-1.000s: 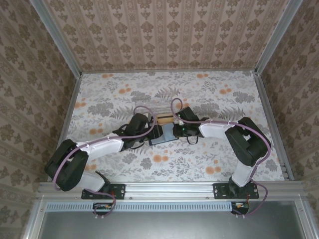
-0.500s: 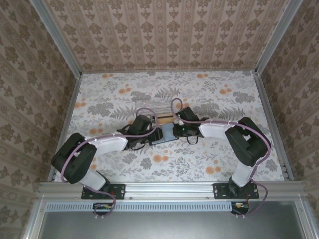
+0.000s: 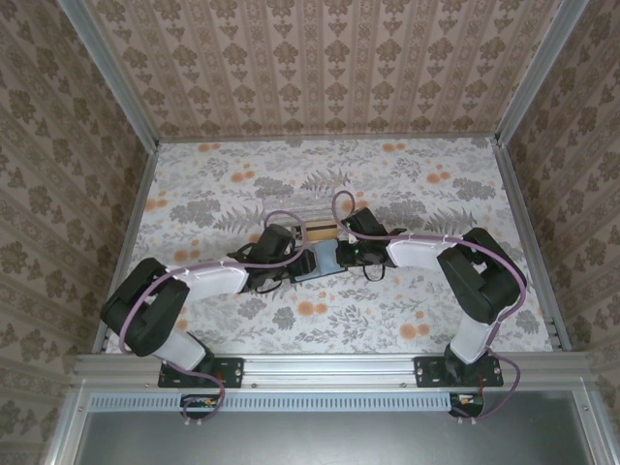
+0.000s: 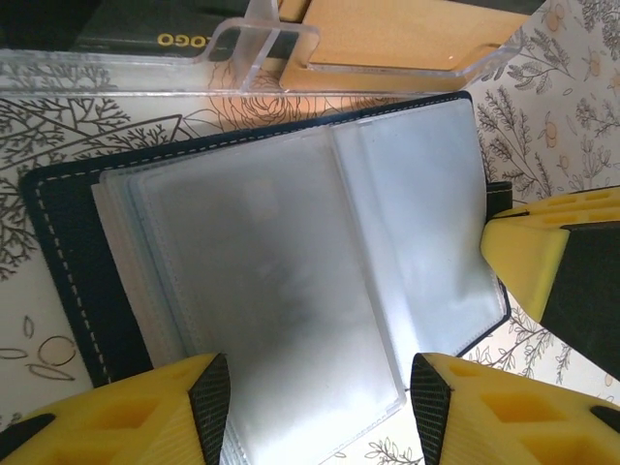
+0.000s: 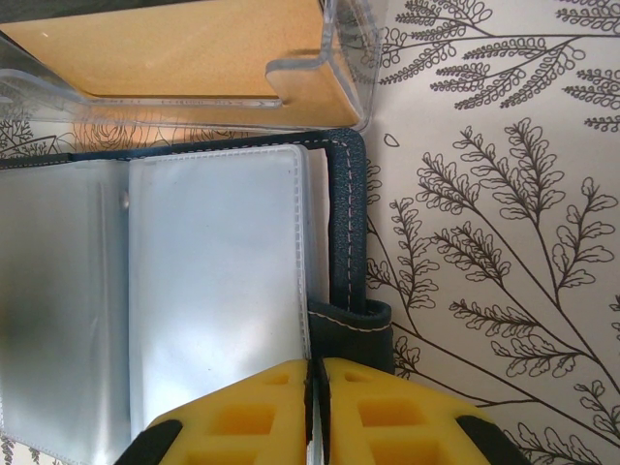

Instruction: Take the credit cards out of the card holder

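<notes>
The navy card holder (image 3: pixel 320 262) lies open on the table, its clear sleeves (image 4: pixel 291 262) fanned and looking empty. My left gripper (image 4: pixel 315 397) hangs open just above the sleeves' near edge, one fingertip at each side. My right gripper (image 5: pixel 316 373) is shut on the thin edge of a sleeve beside the snap tab (image 5: pixel 363 334); its yellow finger (image 4: pixel 542 262) shows at the holder's right side. An orange-tan credit card (image 5: pixel 174 48) lies in the clear plastic box (image 4: pixel 252 58) just behind the holder. Beside it lies a dark card (image 4: pixel 145 34).
The clear box (image 3: pixel 310 228) touches the holder's far edge. Floral table surface (image 3: pixel 417 184) stretches out on all sides. Patterned walls and aluminium rails (image 3: pixel 518 223) bound the table.
My left arm has lowered its gripper over the open holder. The right arm and the holder stay where they were.
</notes>
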Available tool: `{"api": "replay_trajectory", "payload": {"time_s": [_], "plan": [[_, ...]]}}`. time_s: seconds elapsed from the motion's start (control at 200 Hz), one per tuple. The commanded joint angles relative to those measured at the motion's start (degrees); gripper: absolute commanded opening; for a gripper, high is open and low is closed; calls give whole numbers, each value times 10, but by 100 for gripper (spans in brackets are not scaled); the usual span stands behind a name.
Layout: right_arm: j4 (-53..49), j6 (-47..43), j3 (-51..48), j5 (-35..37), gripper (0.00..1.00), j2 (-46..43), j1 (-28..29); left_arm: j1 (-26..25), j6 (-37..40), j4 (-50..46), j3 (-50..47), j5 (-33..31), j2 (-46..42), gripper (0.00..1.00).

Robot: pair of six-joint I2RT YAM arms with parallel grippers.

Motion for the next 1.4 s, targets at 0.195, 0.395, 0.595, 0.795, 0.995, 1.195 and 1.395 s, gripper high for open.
{"api": "replay_trajectory", "payload": {"time_s": [0.195, 0.395, 0.595, 0.795, 0.995, 1.195, 1.395], "plan": [[-17, 13, -4, -14, 14, 25, 6, 4, -6, 7, -9, -1, 2, 54], [-18, 13, -4, -14, 14, 23, 7, 3, -9, 9, -6, 2, 20, 54], [-17, 13, -3, -14, 14, 25, 7, 3, -14, 12, -4, 8, 36, 53], [-15, 14, -3, -16, 15, 28, 8, 2, -22, 50, -5, 34, 58, 54], [-17, 14, -1, -16, 14, 29, 9, 1, -26, 77, -9, 49, 66, 63], [-18, 14, 1, -17, 14, 31, 9, 0, -25, 85, -11, 52, 54, 64], [-20, 13, 3, -15, 15, 31, 10, 0, -14, 33, -14, 13, 11, 63]]}}
